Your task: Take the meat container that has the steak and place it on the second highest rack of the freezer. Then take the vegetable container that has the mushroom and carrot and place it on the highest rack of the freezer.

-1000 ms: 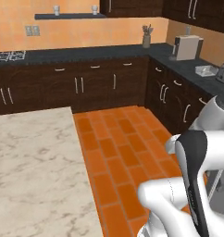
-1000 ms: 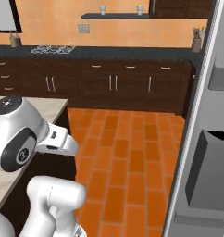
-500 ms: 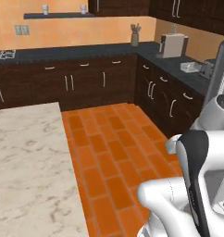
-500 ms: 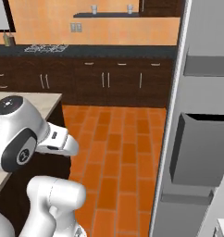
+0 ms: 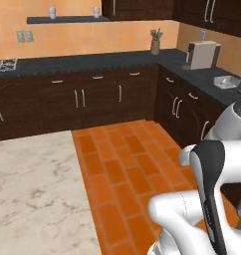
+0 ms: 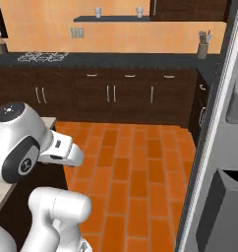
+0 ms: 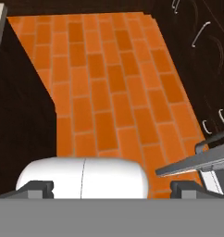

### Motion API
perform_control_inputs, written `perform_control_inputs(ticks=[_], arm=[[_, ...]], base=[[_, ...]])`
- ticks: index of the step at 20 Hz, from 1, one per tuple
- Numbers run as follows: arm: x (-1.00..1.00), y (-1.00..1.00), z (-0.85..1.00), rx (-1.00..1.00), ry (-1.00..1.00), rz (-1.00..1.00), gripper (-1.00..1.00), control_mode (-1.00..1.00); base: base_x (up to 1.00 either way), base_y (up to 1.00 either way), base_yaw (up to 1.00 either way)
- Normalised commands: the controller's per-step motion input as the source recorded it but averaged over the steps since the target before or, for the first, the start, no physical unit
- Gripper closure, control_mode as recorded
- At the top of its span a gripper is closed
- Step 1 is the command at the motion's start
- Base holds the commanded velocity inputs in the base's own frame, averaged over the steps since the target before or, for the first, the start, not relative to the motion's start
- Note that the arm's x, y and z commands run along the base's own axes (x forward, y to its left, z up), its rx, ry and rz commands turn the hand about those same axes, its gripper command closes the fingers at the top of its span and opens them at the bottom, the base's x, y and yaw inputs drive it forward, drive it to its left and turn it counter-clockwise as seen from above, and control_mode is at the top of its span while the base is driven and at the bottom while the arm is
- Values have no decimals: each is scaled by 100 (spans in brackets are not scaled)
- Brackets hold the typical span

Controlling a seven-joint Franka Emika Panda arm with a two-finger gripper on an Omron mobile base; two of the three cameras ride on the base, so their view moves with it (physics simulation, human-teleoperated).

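Orange brick floor (image 7: pixel 109 88), dark cabinets (image 5: pixel 92 99), freezer (image 6: pixel 214 162) door ajar, gripper (image 7: pixel 111 189) fingers spread empty

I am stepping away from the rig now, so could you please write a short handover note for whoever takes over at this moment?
Gripper: open, empty, looking down at the brick floor.
Freezer: on the right of the right base view, door open with a dark door bin facing the arm. The marble counter lies to the arm's left.
Done: freezer door open; nothing picked up.
Left: as far as I can judge, both moves. Meat container to the second highest rack, then vegetable container to the highest rack.
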Motion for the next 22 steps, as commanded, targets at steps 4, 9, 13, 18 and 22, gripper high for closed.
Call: perform_control_inputs(ticks=[4, 9, 13, 18, 22], arm=[[0, 0, 0, 0, 0, 0, -100, 100], [0, 0, 0, 0, 0, 0, -100, 100], [0, 0, 0, 0, 0, 0, -100, 100], [0, 0, 0, 0, 0, 0, -100, 100], [0, 0, 0, 0, 0, 0, -100, 100]], base=[[100, 72, -1], [100, 32, -1], [100, 12, -2], [100, 1, -2], [100, 5, -20]])
